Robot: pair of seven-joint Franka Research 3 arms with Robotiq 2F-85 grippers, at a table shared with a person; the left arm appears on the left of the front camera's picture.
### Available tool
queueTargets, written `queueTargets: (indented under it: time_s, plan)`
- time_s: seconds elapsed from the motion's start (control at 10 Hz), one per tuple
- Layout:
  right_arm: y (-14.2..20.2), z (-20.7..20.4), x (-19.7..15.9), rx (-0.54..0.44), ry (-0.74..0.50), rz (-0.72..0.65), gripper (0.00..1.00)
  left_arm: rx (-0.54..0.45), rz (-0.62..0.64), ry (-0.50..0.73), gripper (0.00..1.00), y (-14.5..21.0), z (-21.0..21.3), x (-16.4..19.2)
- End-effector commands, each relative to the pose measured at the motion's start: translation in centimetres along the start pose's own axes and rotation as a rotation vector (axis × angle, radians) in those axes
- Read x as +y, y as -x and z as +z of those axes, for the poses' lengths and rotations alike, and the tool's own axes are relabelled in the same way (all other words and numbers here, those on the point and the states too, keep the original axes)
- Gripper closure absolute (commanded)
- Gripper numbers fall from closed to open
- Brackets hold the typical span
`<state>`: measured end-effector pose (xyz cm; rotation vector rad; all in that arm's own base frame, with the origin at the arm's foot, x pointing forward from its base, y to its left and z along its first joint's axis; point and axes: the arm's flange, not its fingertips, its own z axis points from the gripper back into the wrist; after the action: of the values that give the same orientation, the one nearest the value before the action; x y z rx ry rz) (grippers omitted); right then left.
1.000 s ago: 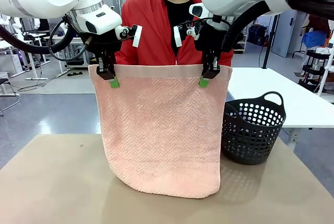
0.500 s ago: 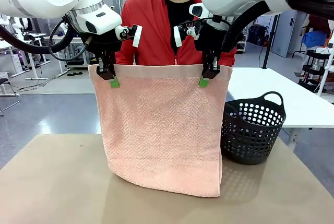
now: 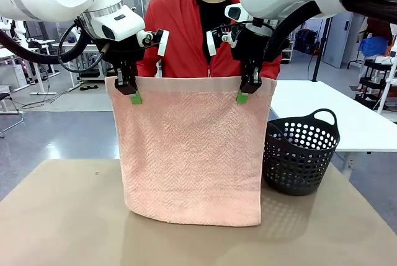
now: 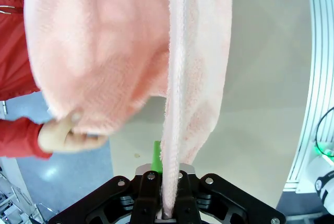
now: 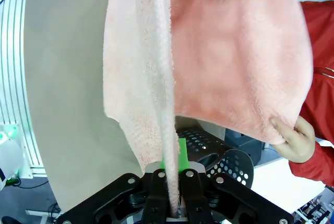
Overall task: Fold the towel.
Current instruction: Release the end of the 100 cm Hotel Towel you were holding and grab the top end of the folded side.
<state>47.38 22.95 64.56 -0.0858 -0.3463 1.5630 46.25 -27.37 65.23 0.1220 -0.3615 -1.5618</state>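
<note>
Green pads (image 3: 136, 98) of the left gripper (image 3: 132, 95) are pressed together on the top hem of the towel (image 3: 192, 154), near its left corner, and the right gripper (image 3: 243, 95) pinches the same hem near the right corner, so the cloth hangs as a flat sheet between them. In each wrist view the hem runs straight into the closed fingers, and a second layer of the towel bulges away on the far side, where a hand of the person (image 4: 65, 136) holds it (the other hand (image 5: 296, 139) does the same on the right). The lower edge of the towel is down at the table (image 3: 56, 222); whether it touches the top or hangs just over it, I cannot tell. The dark basket (image 3: 302, 151) stands on the table to the right, just beside the towel. I judge the terry cloth to be soft, limp and light, with enough friction that it should not slip from the pads. It will sag wherever it is not supported, so the good places to hold are the hemmed corners, with the top edge kept taut while the cloth is laid down.
</note>
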Motion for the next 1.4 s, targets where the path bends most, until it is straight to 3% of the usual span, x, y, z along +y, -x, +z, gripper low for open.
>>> queueTargets:
  time_s: [0.0,1.3]
  plan:
    - [0.08,0.05,-0.12,0.011,0.011,0.007,1.00,0.015,-0.006,-0.014,1.00,0.01,0.20,0.28]
    - [0.08,0.05,-0.12,0.011,0.011,0.007,1.00,0.015,-0.006,-0.014,1.00,0.01,0.20,0.28]
